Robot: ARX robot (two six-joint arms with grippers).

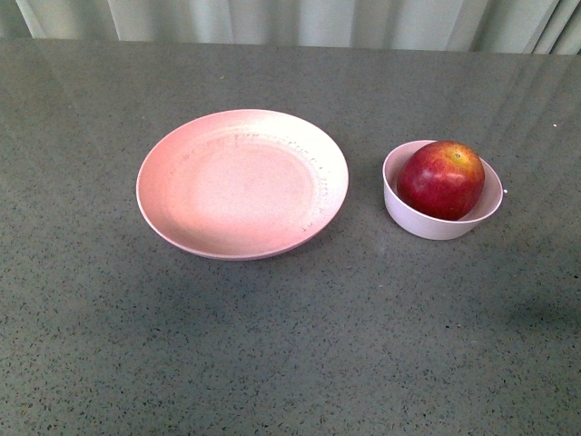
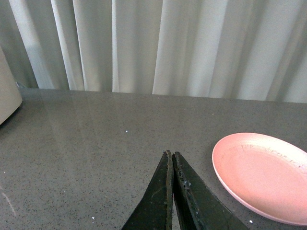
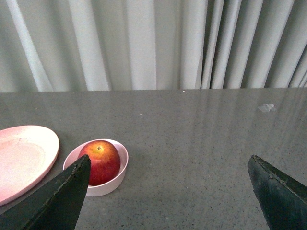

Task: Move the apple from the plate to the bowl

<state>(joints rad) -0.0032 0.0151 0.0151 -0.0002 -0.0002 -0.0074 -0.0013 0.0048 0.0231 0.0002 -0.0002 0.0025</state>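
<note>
Already the apple (image 1: 441, 179) sits inside the bowl (image 1: 427, 222) at center right of the front view, just beside the bare plate (image 1: 241, 183) at center. Low in its wrist view, the left gripper (image 2: 171, 159) has its jaws pressed together, gripping nothing. The right gripper (image 3: 168, 166) gapes wide and holds nothing, above the grey table (image 1: 290, 345).

A grey speckled tabletop (image 1: 290, 345) filled the front view, glossy enough to carry pale reflections toward its far edge. Behind that edge hung a light grey-green pleated curtain (image 3: 144, 43), spanning the full width of both wrist views. A cream, rounded object (image 2: 7, 91), cut off by the frame, stood near the curtain.
</note>
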